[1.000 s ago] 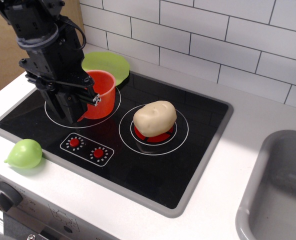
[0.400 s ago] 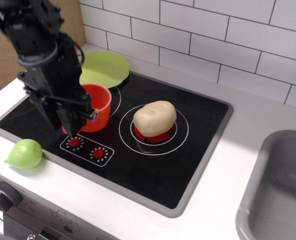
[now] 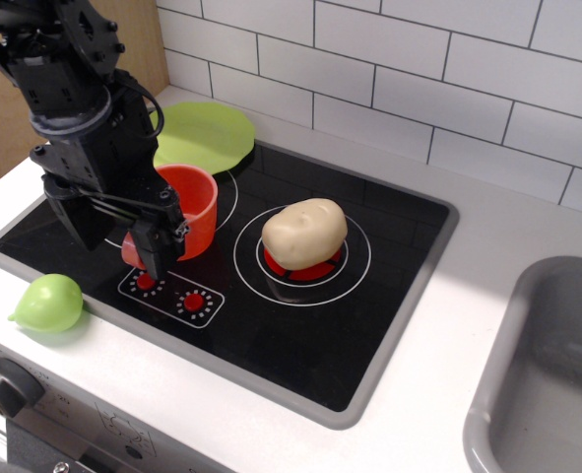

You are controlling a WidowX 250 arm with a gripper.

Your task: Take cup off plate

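The red-orange cup (image 3: 194,209) stands upright on the left burner of the black cooktop (image 3: 300,325). It is apart from the lime-green plate (image 3: 207,133), which lies empty behind it at the cooktop's back-left corner. My gripper (image 3: 121,241) hangs low over the cup's near-left side. Its jaws look spread, with a bit of the cup's orange handle showing between the fingers. The arm hides the cup's left part and some of the handle.
A beige potato (image 3: 304,233) sits on the right burner. A pale-green pear-shaped toy (image 3: 47,302) lies on the white counter at the front left. Printed red knobs (image 3: 172,291) are just in front of the cup. A grey sink (image 3: 542,374) is at the right.
The gripper carried the cup forward and down a little, over the left burner. Its jaws have since spread wider and the cup rests on the cooktop.
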